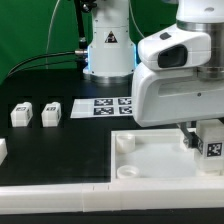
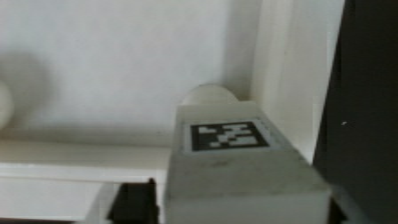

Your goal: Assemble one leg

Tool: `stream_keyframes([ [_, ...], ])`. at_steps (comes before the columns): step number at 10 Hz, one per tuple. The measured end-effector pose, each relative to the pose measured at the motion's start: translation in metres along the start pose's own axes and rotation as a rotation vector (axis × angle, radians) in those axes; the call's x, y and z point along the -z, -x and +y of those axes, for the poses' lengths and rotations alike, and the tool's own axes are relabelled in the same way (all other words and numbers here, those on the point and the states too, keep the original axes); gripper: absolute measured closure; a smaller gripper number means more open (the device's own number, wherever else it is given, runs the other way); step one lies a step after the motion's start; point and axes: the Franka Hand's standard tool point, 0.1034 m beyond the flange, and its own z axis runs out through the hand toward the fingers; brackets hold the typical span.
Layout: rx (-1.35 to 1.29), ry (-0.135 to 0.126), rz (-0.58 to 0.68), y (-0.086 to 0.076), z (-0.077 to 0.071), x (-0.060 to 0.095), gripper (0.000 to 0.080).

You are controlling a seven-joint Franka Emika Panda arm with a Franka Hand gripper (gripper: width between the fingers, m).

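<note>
My gripper (image 1: 204, 140) is closing on a leg (image 1: 211, 146), a white post with a black-and-white tag, over the far right corner of the big white square panel (image 1: 155, 165). In the wrist view the leg (image 2: 228, 140) runs out from between the dark fingers (image 2: 139, 200), tag facing the camera. Its rounded tip is close to the panel's edge (image 2: 267, 60). I cannot tell whether the tip touches the panel. Two more legs (image 1: 20, 115) (image 1: 51, 113) lie on the black table at the exterior view's left.
The marker board (image 1: 110, 105) lies behind the panel, in front of the robot base (image 1: 108, 50). Round sockets (image 1: 125, 142) sit at the panel's left corners. A white part (image 1: 3, 150) shows at the left edge. A white rail (image 1: 60, 200) runs along the front.
</note>
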Motion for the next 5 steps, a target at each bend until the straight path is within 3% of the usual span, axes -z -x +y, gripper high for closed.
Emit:
stream_keyframes([
  [1, 0.000, 0.000, 0.000, 0.0000, 0.0000, 0.0000, 0.0509],
  [5, -0.037, 0.000, 0.000, 0.0000, 0.0000, -0.0001, 0.0509],
])
